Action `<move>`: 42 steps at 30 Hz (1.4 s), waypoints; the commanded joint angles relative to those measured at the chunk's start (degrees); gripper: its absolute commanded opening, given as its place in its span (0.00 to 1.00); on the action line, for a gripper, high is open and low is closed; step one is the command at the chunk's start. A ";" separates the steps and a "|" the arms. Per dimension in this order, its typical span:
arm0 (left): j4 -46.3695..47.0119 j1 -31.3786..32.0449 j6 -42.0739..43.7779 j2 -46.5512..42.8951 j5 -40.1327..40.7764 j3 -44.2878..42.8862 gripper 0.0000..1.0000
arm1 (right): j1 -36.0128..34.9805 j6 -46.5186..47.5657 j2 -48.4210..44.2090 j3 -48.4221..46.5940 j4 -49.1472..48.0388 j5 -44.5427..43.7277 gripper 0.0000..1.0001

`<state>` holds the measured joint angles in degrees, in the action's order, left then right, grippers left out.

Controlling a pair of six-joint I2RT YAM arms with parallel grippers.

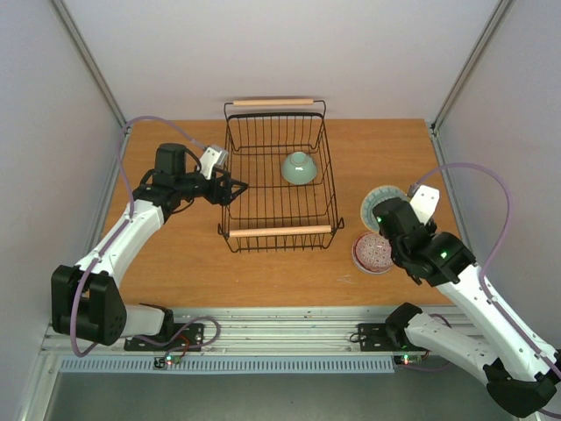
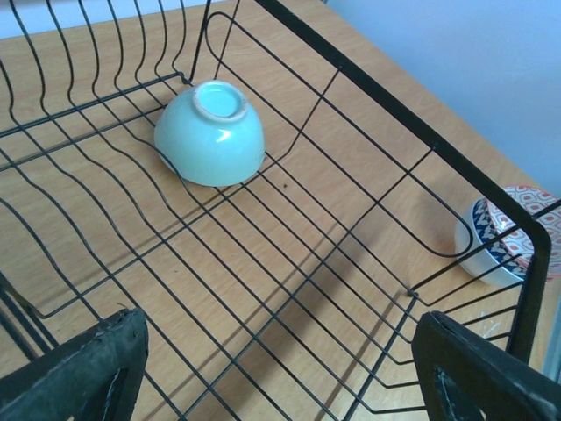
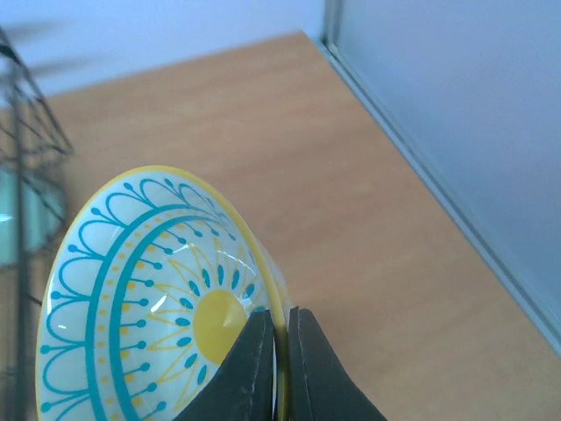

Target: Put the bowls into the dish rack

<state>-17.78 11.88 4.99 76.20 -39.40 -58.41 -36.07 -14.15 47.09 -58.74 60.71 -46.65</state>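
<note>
Right pincer (image 3: 279, 320) gripping one teal bowl (image 3: 140, 298), left pincer (image 1: 234, 188) spread wide, one green bowl (image 1: 299, 167) in rack (image 1: 280, 231)

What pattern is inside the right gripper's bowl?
Bowl: teal loops and dots, yellow centre and rim; right wrist view.

The fingers (image 2: 96, 373) of the left end effector (image 2: 280, 320) look like black plastic, matt and faintly grainy. Ahead of them, the dish rack (image 1: 263, 189) is thin black wire with a dull coated finish, its handles (image 1: 280, 231) pale bare wood. The pale green bowl (image 2: 210, 132) beyond is glossy glazed ceramic — only its foot ring (image 2: 219, 101) looks rough and unglazed. At the right end effector (image 3: 280, 326), the turquoise-and-yellow bowl (image 3: 149, 298) shines with a slick glaze. Beneath it the tabletop (image 3: 351, 202) shows smooth, matt wood grain.
</note>
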 commanded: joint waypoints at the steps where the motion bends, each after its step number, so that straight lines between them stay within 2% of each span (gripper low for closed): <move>1: -0.79 0.15 1.04 0.54 -3.75 -1.52 0.83 | -0.27 12.55 3.92 -6.40 -15.75 3.10 0.01; 12: -1.21 1.32 0.54 -0.94 -8.61 -1.70 0.87 | -3.06 22.33 25.74 -21.63 -25.59 14.60 0.01; 18: -1.06 1.59 0.63 -1.37 -8.66 -1.66 0.88 | -7.15 26.58 37.08 -29.72 -27.04 15.01 0.01; 25: -1.00 1.70 0.80 -1.43 -7.64 -1.51 0.88 | -15.28 28.83 44.02 -33.85 -27.88 14.18 0.01; 32: -0.81 1.69 0.89 -0.93 -6.05 -1.37 0.88 | -21.21 29.42 45.90 -33.90 -29.21 12.74 0.01; 33: -0.79 1.70 0.89 -0.91 -6.10 -1.39 0.84 | -21.82 29.52 46.04 -33.90 -29.37 12.52 0.01; 35: -1.12 1.63 1.11 -0.60 -6.44 -1.56 0.69 | -22.88 29.76 46.13 -33.81 -29.82 11.89 0.01; 37: -1.70 1.70 1.44 -0.13 -6.72 -1.82 0.49 | -23.15 29.80 46.34 -33.72 -30.14 11.71 0.01; 41: -2.61 1.69 1.69 0.64 -6.01 -2.40 0.02 | -23.27 30.05 46.96 -33.73 -30.62 11.34 0.01; 42: -2.68 1.73 1.70 0.73 -5.77 -2.44 0.01 | -23.21 30.19 47.05 -33.72 -30.71 11.35 0.01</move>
<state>-20.14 12.64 6.22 76.49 -42.89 -58.85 -59.24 15.51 93.71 -90.56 34.57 -32.84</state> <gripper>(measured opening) 0.077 0.056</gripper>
